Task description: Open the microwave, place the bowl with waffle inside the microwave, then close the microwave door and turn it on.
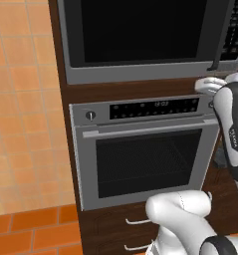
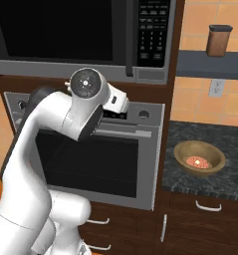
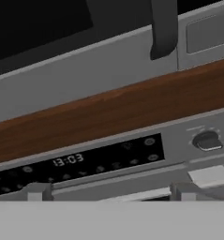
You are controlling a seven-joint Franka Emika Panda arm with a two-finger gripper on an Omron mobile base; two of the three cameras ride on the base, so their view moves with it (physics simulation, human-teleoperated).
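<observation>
One microwave (image 1: 140, 35), one oven (image 1: 140, 154), one bowl (image 2: 199, 158), one canister (image 2: 219, 40).

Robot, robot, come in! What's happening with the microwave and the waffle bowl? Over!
Gripper empty, facing the oven front just below the microwave. Microwave door shut. Bowl with waffle waiting on the counter. Nothing in the way.

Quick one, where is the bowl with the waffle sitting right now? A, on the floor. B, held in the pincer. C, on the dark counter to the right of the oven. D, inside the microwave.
C: in the right base view the bowl with waffle rests on the dark speckled counter right of the oven, and the microwave door is shut.
</observation>
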